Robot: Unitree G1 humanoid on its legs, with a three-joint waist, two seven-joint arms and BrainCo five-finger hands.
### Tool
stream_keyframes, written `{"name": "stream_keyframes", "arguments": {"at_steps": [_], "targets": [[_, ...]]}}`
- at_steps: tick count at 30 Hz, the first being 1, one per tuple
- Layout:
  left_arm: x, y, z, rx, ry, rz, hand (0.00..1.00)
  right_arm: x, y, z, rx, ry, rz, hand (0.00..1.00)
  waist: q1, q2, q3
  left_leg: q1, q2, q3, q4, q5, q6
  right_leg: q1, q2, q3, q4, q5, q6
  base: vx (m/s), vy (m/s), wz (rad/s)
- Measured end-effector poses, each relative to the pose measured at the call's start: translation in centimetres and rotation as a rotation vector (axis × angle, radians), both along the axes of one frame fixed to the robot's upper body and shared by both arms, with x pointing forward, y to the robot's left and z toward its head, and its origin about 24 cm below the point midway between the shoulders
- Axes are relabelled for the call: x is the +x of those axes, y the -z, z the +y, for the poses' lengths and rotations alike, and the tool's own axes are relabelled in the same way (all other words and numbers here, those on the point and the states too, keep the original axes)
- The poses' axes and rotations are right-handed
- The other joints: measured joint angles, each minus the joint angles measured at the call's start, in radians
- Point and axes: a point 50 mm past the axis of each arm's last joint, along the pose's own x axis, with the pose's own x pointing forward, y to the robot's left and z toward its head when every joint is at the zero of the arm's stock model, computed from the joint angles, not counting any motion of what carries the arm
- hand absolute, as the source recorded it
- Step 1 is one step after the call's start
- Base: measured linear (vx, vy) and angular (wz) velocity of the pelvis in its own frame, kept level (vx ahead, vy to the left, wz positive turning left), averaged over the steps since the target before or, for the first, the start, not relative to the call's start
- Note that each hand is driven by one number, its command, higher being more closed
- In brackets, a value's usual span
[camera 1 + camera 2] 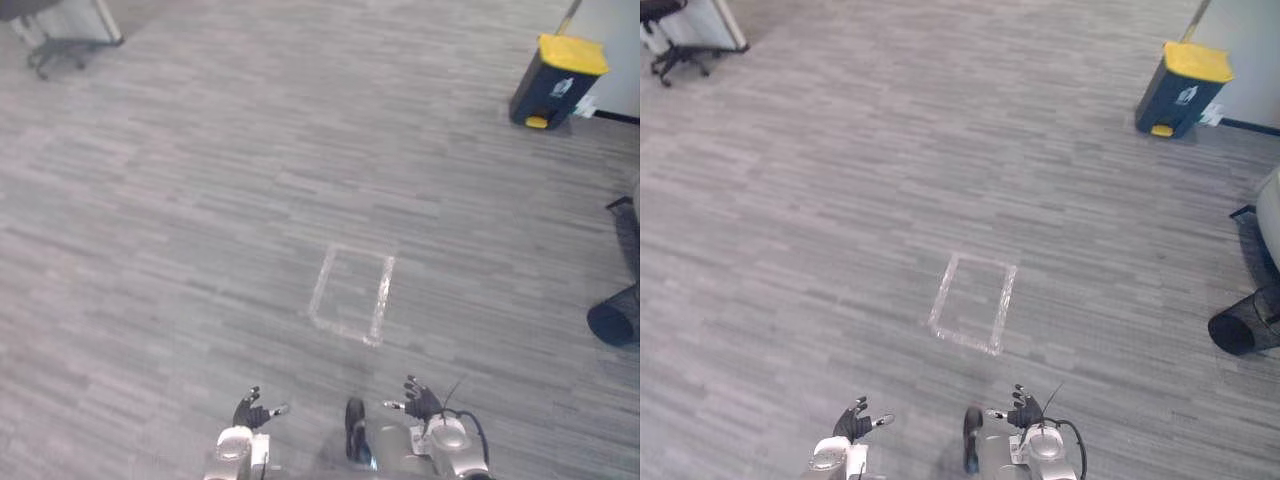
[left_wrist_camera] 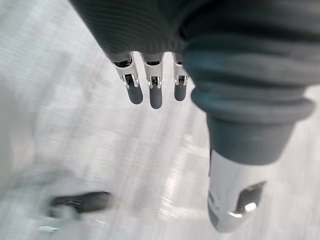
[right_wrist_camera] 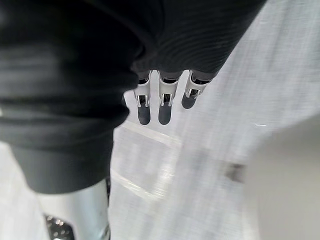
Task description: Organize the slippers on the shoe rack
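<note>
My left hand (image 1: 252, 412) is low at the front of the left eye view, over grey carpet, with relaxed, spread fingers that hold nothing. My right hand (image 1: 422, 402) is level with it, a little to the right, also open and empty. In the left wrist view the fingers (image 2: 155, 87) point straight out over the floor. The right wrist view shows its fingers (image 3: 162, 102) straight as well. A rectangle of pale tape (image 1: 352, 293) is marked on the carpet just ahead of both hands.
A dark bin with a yellow lid (image 1: 557, 82) stands at the far right by a wall. A black mesh basket (image 1: 615, 318) lies at the right edge. An office chair base (image 1: 55, 52) is at the far left. Open carpet stretches ahead.
</note>
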Motion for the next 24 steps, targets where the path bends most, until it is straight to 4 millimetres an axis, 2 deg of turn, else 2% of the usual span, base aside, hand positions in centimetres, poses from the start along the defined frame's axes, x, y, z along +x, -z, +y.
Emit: {"name": "stream_keyframes", "arguments": {"at_steps": [2, 3, 4, 5, 6, 7, 8, 9, 11, 12, 13, 14, 15, 16, 17, 19, 21, 22, 23, 24], "targets": [[0.2, -0.2, 0.3, 0.004, -0.018, -0.018, 0.0, -0.4, 0.2, 0.2, 0.007, 0.005, 0.015, 0.0, 0.013, -0.001, -0.008, -0.11, -0.022, 0.047, -0.092, -0.078, 0.031, 0.074, -0.005, 0.082, -0.032, -0.022, 0.004, 0.5, 0.036, -1.0], [0.2, -0.3, 0.4, 0.006, -0.024, -0.021, 0.0, -0.4, 0.3, 0.2, 0.007, 0.004, 0.019, 0.0, 0.025, 0.0, -0.009, -0.137, -0.046, 0.054, -0.176, -0.101, 0.032, 0.093, -0.012, 0.12, -0.032, -0.023, 0.017, 0.52, 0.116, -1.29], [0.2, -0.3, 0.5, 0.009, -0.024, -0.023, 0.0, -0.4, 0.3, 0.2, 0.006, 0.005, 0.023, 0.0, 0.038, -0.002, -0.007, -0.155, -0.095, 0.04, -0.354, -0.114, 0.022, 0.123, -0.032, 0.168, -0.048, -0.031, 0.031, 0.4, 0.138, -1.13], [0.2, -0.3, 0.6, 0.01, -0.023, -0.024, 0.0, -0.3, 0.3, 0.1, 0.004, 0.005, 0.023, 0.0, 0.04, -0.003, -0.006, -0.16, -0.127, 0.018, -0.474, -0.111, 0.018, 0.141, -0.044, 0.189, -0.063, -0.036, 0.039, 0.56, 0.271, -1.16], [0.2, -0.3, 0.5, 0.009, -0.021, -0.021, 0.0, -0.1, 0.2, -0.1, -0.003, 0.006, 0.019, 0.0, 0.042, 0.001, -0.01, -0.162, -0.174, -0.044, -0.695, -0.065, -0.002, 0.16, -0.064, 0.227, -0.09, -0.05, 0.06, 0.46, 0.263, -0.98], [0.0, -0.1, 0.3, 0.006, -0.012, -0.012, 0.0, 0.0, 0.1, -0.4, -0.011, 0.003, 0.017, 0.0, 0.045, 0.016, -0.017, -0.165, -0.187, -0.09, -0.843, -0.003, -0.012, 0.173, -0.066, 0.259, -0.103, -0.064, 0.074, 0.56, 0.338, -1.1], [-0.3, 0.0, 0.2, 0.006, -0.002, 0.002, 0.0, -0.1, 0.2, -0.6, -0.02, 0.001, 0.024, 0.0, 0.046, 0.022, -0.022, -0.159, -0.191, -0.099, -0.849, 0.099, -0.006, 0.186, -0.07, 0.29, -0.105, -0.085, 0.087, 0.49, 0.268, -0.95], [-0.3, 0.1, 0.7, 0.024, 0.013, 0.013, 0.0, -0.2, 0.5, 0.0, -0.005, -0.007, 0.04, 0.0, 0.038, -0.006, -0.037, -0.153, -0.228, -0.067, -0.815, 0.063, 0.063, 0.183, -0.109, 0.298, -0.06, -0.114, 0.122, 0.5, 0.25, -0.7], [0.0, 0.1, 0.7, 0.03, 0.032, 0.017, 0.0, -0.6, 0.6, 0.1, -0.004, -0.005, 0.05, 0.0, 0.039, -0.016, -0.04, -0.15, -0.237, -0.043, -0.78, 0.032, 0.081, 0.153, -0.123, 0.302, 0.018, -0.124, 0.138, 0.43, 0.199, -0.37], [0.0, 0.2, 0.7, 0.035, 0.052, 0.025, 0.0, -0.9, 0.8, 0.0, -0.004, -0.003, 0.062, 0.0, 0.039, -0.02, -0.041, -0.122, -0.246, -0.015, -0.765, -0.001, 0.102, 0.126, -0.127, 0.312, 0.12, -0.129, 0.148, 0.54, 0.293, -0.43], [-0.1, 0.3, 0.7, 0.037, 0.061, 0.034, 0.0, -1.2, 0.9, 0.0, -0.002, 0.0, 0.07, 0.0, 0.04, -0.023, -0.038, -0.077, -0.253, 0.011, -0.771, -0.025, 0.114, 0.078, -0.126, 0.32, 0.265, -0.122, 0.187, 0.53, 0.306, -0.58], [-0.3, 0.3, 0.8, 0.041, 0.061, 0.039, 0.0, -1.4, 1.0, 0.2, 0.002, -0.003, 0.076, 0.0, 0.039, -0.029, -0.03, -0.024, -0.258, 0.032, -0.789, -0.046, 0.125, 0.03, -0.13, 0.316, 0.406, -0.101, 0.27, 0.41, 0.263, -0.6], [-0.4, 0.4, 0.9, 0.044, 0.061, 0.044, 0.0, -1.2, 0.9, 0.3, 0.006, -0.008, 0.07, 0.0, 0.039, -0.03, -0.024, 0.012, -0.259, 0.048, -0.798, -0.066, 0.127, -0.012, -0.131, 0.309, 0.521, -0.091, 0.325, 0.36, 0.215, -0.67], [-0.6, 0.5, 0.9, 0.047, 0.07, 0.057, 0.0, -0.3, 0.6, 0.5, 0.007, -0.016, 0.048, 0.0, 0.038, -0.029, -0.016, 0.071, -0.261, 0.073, -0.807, -0.097, 0.136, -0.096, -0.144, 0.249, 0.69, -0.119, 0.303, 0.35, 0.182, -0.59], [-0.5, 0.5, 0.8, 0.05, 0.086, 0.064, 0.0, -0.2, 0.5, 0.4, 0.005, -0.017, 0.044, 0.0, 0.036, -0.029, -0.006, 0.117, -0.261, 0.08, -0.825, -0.108, 0.145, -0.139, -0.152, 0.191, 0.736, -0.146, 0.251, 0.31, 0.108, -0.46], [-0.3, 0.5, 0.7, 0.051, 0.097, 0.068, 0.0, 0.1, 0.4, 0.5, 0.005, -0.024, 0.033, 0.0, 0.026, -0.026, 0.002, 0.188, -0.259, 0.087, -0.882, -0.109, 0.147, -0.207, -0.156, 0.078, 0.683, -0.183, 0.185, 0.35, 0.032, -0.14], [0.1, 0.4, 0.4, 0.047, 0.102, 0.057, 0.0, 0.3, 0.3, 0.5, 0.004, -0.024, 0.026, 0.0, 0.022, -0.036, 0.004, 0.233, -0.251, 0.102, -0.931, -0.109, 0.145, -0.254, -0.158, -0.02, 0.523, -0.183, 0.168, 0.34, -0.023, -0.01], [0.2, 0.4, 0.2, 0.042, 0.106, 0.054, 0.0, 0.4, 0.3, 0.4, 0.0, -0.024, 0.025, 0.0, 0.023, -0.036, 0.003, 0.256, -0.243, 0.121, -0.959, -0.117, 0.122, -0.268, -0.16, -0.092, 0.377, -0.14, 0.149, 0.38, -0.032, -0.08], [0.2, 0.4, 0.3, 0.045, 0.112, 0.055, 0.0, 0.2, 0.4, 0.4, 0.001, -0.023, 0.031, 0.0, 0.023, -0.049, -0.003, 0.274, -0.256, 0.125, -0.973, -0.127, 0.1, -0.268, -0.161, -0.135, 0.235, -0.034, 0.123, 0.39, -0.037, -0.13], [0.0, 0.4, 0.7, 0.055, 0.113, 0.06, 0.0, -0.1, 0.5, 0.5, 0.003, -0.023, 0.04, 0.0, 0.023, -0.064, -0.006, 0.289, -0.271, 0.122, -0.977, -0.135, 0.088, -0.271, -0.162, -0.127, 0.186, 0.064, 0.079, 0.41, -0.053, -0.21]]}}
